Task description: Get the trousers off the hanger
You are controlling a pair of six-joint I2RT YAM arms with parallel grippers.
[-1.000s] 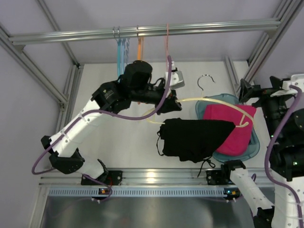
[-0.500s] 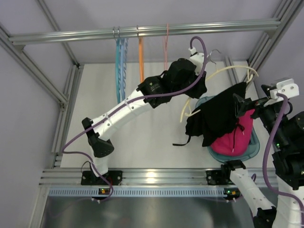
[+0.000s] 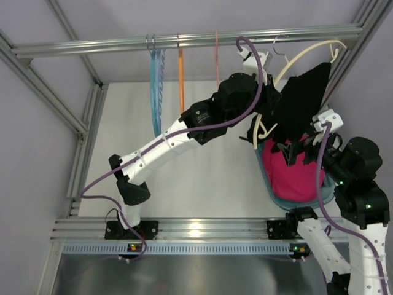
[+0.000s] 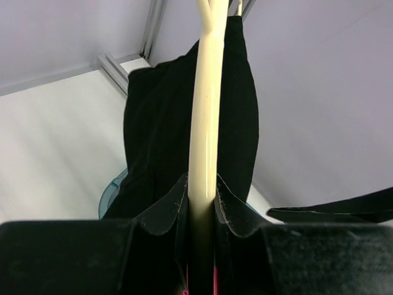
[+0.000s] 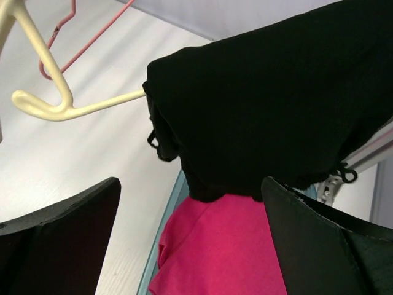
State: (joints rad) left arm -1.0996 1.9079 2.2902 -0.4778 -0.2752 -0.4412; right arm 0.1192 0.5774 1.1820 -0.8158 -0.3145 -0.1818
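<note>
Cream hanger (image 4: 204, 123) gripped in left pincer (image 4: 201, 192), clear only at wrist; trousers (image 5: 264, 104) draped; right pincer (image 5: 190, 203) wide

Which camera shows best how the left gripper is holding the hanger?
Left wrist: the left gripper pinches the cream hanger bar. Top external hides the grip behind the arm; right wrist shows the hanger's free end and the trousers.

Light: bright, even, diffuse, from above.
Shadows: faint on the white desk (image 3: 202, 172).
Glare: pale patch on the near rail (image 3: 196, 228).
Focus: top view sharp; wrist views soft at the left pincer (image 4: 201, 206) and right pincer (image 5: 190, 227).
Trousers (image 5: 264, 104): flat black, textureless.
</note>
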